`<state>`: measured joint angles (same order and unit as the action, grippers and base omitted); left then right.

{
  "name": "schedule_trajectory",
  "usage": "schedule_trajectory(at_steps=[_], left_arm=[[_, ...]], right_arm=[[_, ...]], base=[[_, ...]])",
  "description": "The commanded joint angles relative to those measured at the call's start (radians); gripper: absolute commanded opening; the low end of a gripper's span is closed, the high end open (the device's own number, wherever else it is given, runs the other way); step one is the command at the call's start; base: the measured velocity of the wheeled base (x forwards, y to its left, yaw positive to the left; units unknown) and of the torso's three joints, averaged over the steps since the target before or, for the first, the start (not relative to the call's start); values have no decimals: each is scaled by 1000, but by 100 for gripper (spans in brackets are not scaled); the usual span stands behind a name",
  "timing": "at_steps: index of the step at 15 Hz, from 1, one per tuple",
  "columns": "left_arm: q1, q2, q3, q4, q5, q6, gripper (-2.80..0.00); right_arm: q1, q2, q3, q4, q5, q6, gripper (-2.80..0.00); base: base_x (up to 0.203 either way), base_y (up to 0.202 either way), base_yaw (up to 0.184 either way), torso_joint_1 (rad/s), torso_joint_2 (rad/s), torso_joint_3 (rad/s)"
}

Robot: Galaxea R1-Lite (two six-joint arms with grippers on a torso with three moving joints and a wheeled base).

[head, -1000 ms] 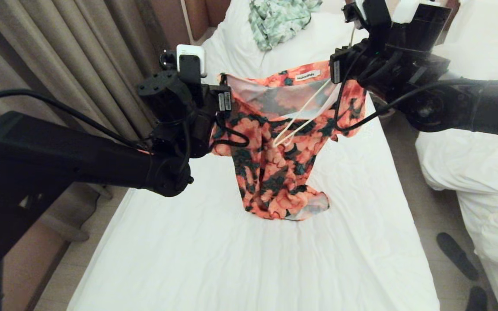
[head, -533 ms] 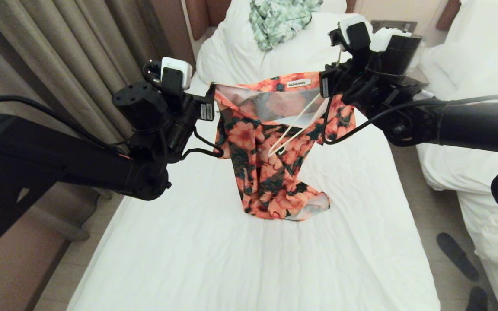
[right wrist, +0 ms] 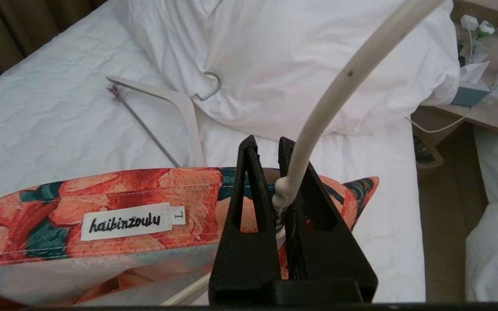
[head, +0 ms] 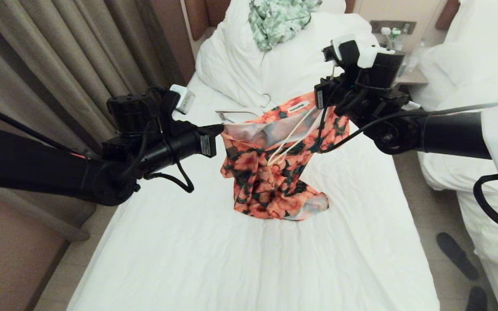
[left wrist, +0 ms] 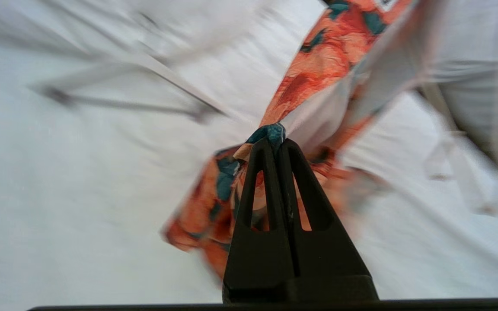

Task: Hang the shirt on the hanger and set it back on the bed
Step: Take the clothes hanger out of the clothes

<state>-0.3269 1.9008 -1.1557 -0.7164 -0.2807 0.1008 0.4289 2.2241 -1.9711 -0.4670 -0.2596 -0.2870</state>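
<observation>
Above the bed [head: 240, 259], the left gripper [left wrist: 275, 144] pinches the shirt [head: 270, 185]; the right gripper [right wrist: 270, 147] clamps the hanger [right wrist: 344, 82] at the shirt's collar.

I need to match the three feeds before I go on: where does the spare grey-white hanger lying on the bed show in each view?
Head view: spare hanger lies flat beyond the shirt, below the pillow.
Left wrist view: blurred, a pale bar and dark rod on the sheet, away from the left gripper.
Right wrist view: beside the pillow, beyond the shirt's neck label.
Shared landmark: the shirt.
</observation>
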Motion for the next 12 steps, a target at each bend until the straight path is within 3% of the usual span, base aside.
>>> schedule_trajectory(at_steps=[1, 3, 5, 6, 7, 10, 12], left_arm=[[23, -34, -37, 101, -98, -97, -280], [29, -36, -89, 208, -128, -134, -280], [25, -41, -164, 350, -130, -211, -280], [23, -38, -186, 370, -131, -245, -280], [24, -30, -210, 378, -130, -274, 0], [57, -3, -305, 457, -131, -328, 0], [77, 22, -402, 573, -132, -371, 0]], right_arm=[[1, 11, 0, -2, -1, -1, -280], [2, 16, 0, -2, -1, 0, -280], [7, 21, 0, -2, -1, 0, -280], [8, 23, 0, -2, -3, 2, -280], [10, 26, 0, -2, -3, 2, -280], [22, 34, 0, -2, -3, 21, -280], [25, 47, 0, 0, -3, 47, -280]], base=[[0, 0, 0, 0, 0, 0], [0, 0, 0, 0, 0, 0], [0, 0, 0, 0, 0, 0], [0, 0, 0, 0, 0, 0], [0, 0, 0, 0, 0, 0], [0, 0, 0, 0, 0, 0], [0, 0, 0, 0, 0, 0]])
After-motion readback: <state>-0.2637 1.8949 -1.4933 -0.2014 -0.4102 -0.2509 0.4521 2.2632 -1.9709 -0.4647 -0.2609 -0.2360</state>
